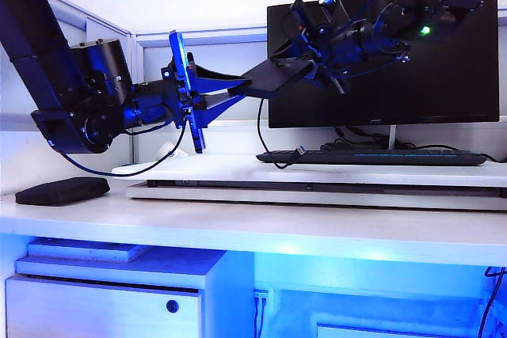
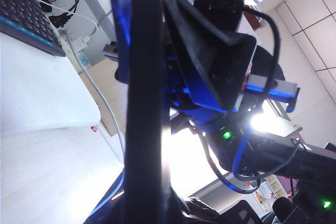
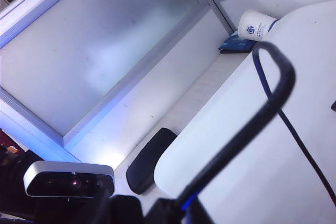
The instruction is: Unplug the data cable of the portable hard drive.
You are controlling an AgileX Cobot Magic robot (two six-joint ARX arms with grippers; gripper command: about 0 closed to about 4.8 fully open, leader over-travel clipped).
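Observation:
The portable hard drive (image 1: 277, 77) is a flat black box held in the air in front of the monitor. My left gripper (image 1: 244, 86) is shut on its near end. In the left wrist view the drive (image 2: 147, 103) shows edge-on, running away from my left gripper (image 2: 149, 205). My right gripper (image 1: 310, 65) sits at the drive's far end, one finger on each side of it. The thin black data cable (image 1: 259, 128) hangs from the drive, and its free plug (image 1: 299, 152) lies on the white board. In the right wrist view the cable (image 3: 262, 114) rises from my right gripper (image 3: 168, 208). Whether those jaws pinch anything is hidden.
A black keyboard (image 1: 372, 157) lies on the white raised board (image 1: 317, 178) under the monitor (image 1: 444, 61). A black fabric pouch (image 1: 62, 190) rests on the desk at the left. A paper cup (image 3: 257, 24) lies on its side by the partition.

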